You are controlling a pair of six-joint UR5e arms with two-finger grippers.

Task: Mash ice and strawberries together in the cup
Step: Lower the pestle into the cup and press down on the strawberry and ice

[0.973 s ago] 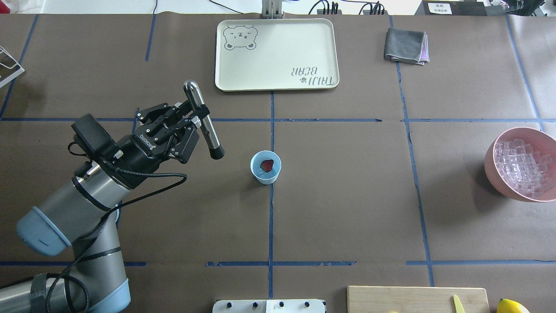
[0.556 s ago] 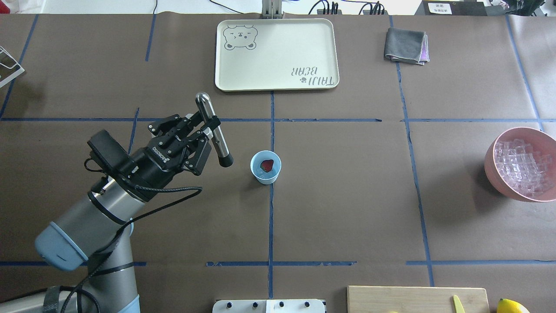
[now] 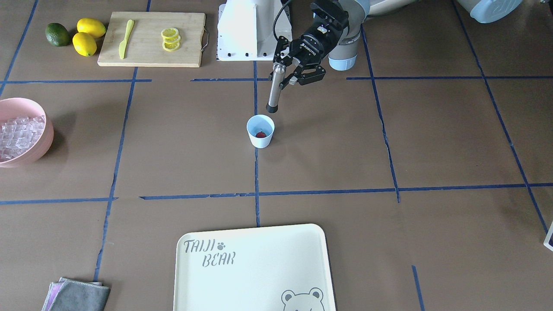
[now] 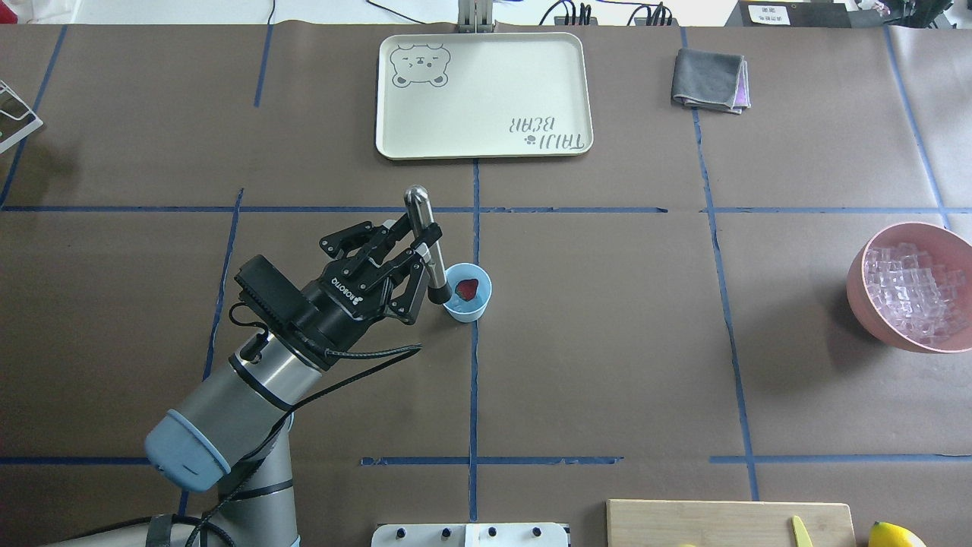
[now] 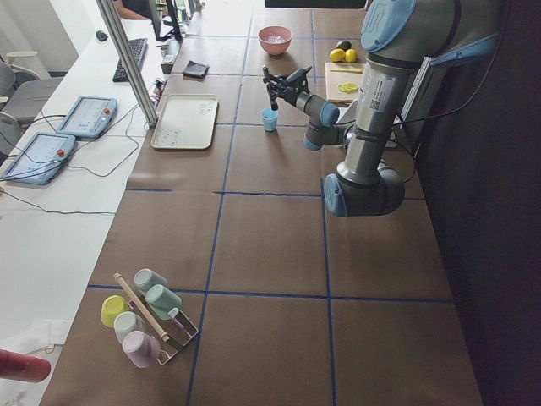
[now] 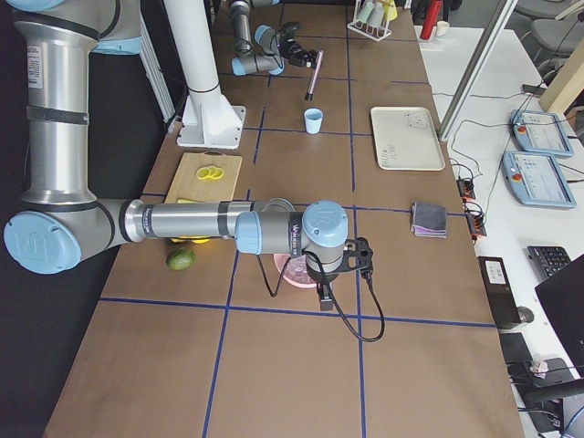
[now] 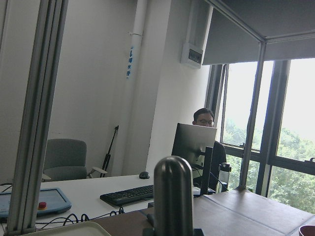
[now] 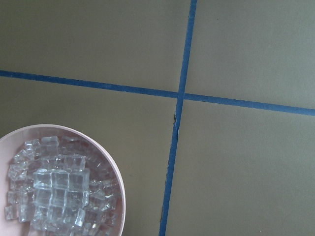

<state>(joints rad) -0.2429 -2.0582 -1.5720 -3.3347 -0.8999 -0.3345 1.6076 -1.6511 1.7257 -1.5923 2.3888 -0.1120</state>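
The light-blue cup (image 4: pixel 465 292) stands at the table's middle with a red strawberry (image 4: pixel 466 288) inside, also seen as the cup (image 3: pixel 260 131) and strawberry (image 3: pixel 260 134) from the front. My left gripper (image 4: pixel 414 254) is shut on a steel muddler (image 4: pixel 425 243) with a black tip. The tip hangs just above the cup's rim on the side nearest my left arm. Ice (image 4: pixel 911 292) fills the pink bowl (image 4: pixel 862 285) at the far right. My right gripper (image 6: pixel 323 294) hovers over that bowl; it is open.
A cream tray (image 4: pixel 483 95) lies at the far edge, with a grey cloth (image 4: pixel 710 80) to its right. A cutting board (image 3: pixel 151 39) with lemon slices, a yellow knife, lemons and a green fruit sits near my base. A cup rack (image 5: pixel 144 313) stands at the left end.
My left arm has swung right with the muddler, bringing its black tip from well left of the cup to the cup's rim. The cup and strawberry have not moved.
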